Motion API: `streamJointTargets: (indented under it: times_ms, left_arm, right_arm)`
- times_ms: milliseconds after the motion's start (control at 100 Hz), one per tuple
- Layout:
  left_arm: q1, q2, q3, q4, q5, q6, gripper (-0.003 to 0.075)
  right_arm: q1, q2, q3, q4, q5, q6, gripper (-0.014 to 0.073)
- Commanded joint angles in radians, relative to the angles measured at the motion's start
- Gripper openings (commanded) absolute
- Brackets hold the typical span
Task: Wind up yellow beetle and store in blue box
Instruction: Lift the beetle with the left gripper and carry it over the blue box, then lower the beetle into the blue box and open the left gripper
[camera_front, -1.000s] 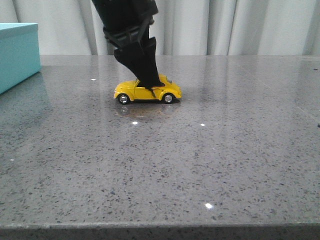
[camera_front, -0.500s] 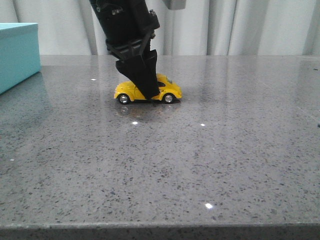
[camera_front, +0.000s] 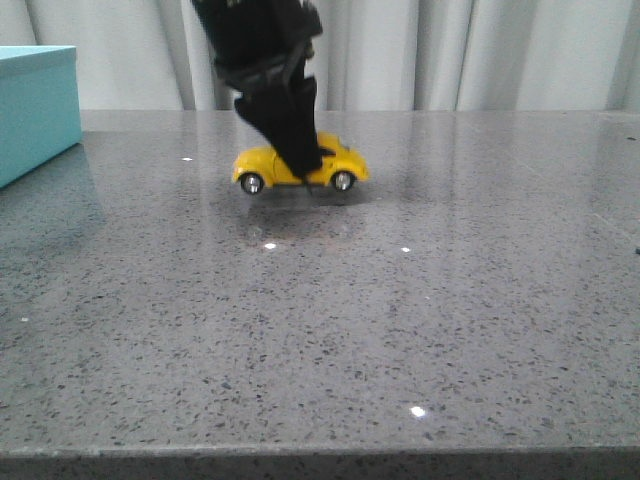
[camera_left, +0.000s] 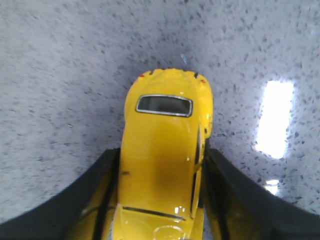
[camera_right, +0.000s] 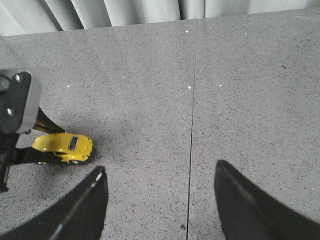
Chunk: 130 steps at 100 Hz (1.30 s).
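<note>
Grey table (camera_front: 320, 330), blue box (camera_front: 35, 105), interior unseen

**Count of things in view**

One yellow beetle (camera_front: 300, 168), glossy, with two silver-hubbed wheels showing on the near side in the front view. One blue box (camera_front: 38, 105), cut off at the far left edge. One grey speckled counter (camera_front: 400, 320). Two claws: left claw (camera_front: 303, 172) and right claw (camera_right: 160, 200), each with two dark fingers. One pale pleated curtain (camera_front: 450, 50) behind.
</note>
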Motion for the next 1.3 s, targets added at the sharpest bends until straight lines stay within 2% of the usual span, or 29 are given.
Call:
streamJointTargets:
  times_ms: [0,130,230,400,580,700,910,1100,1290]
  left_arm:
    - [-0.005,-0.073,-0.103,0.000,0.003,-0.064,0.0167]
    - [0.021,-0.109,-0.190,0.075,0.009,-0.211,0.0167]
    - [0.070,-0.149,-0.236,0.162,0.009,-0.406,0.0167]
    - [0.216,-0.222,-0.240,0.278,0.064,-0.678,0.0167]
    - [0.395,-0.247,-0.240,0.287,0.209,-0.824,0.0167]
    - [0.494,-0.250,-0.220,0.285,0.232,-0.865,0.0167]
    - [0.595,-0.250,-0.133,0.285,0.223,-0.872,0.0167]
    - [0.655,-0.250,-0.001,0.285,0.134,-0.872,0.0167]
    - [0.673,-0.250,0.128,0.285,0.024,-0.872,0.0167]
  right_arm:
    - [-0.002,-0.007,-0.021,0.000,-0.062,-0.010,0.0467]
    - [-0.002,-0.007,-0.021,0.000,-0.062,-0.010,0.0467]
    - [-0.002,-0.007,-0.021,0.000,-0.062,-0.010,0.0467]
    - [-0.002,-0.007,-0.021,0.000,-0.062,-0.010,0.0467]
    - [-0.002,-0.007,-0.021,0.000,-0.063,-0.010,0.0467]
    - [-0.002,-0.007,-0.021,0.000,-0.071,-0.010,0.0467]
    - [-0.002,-0.007,-0.021,0.000,-0.070,-0.010,0.0467]
    - [-0.002,-0.007,-0.021,0.000,-0.070,-0.010,0.0467]
    - [-0.002,-0.007,-0.021,0.000,-0.070,-0.010,0.0467]
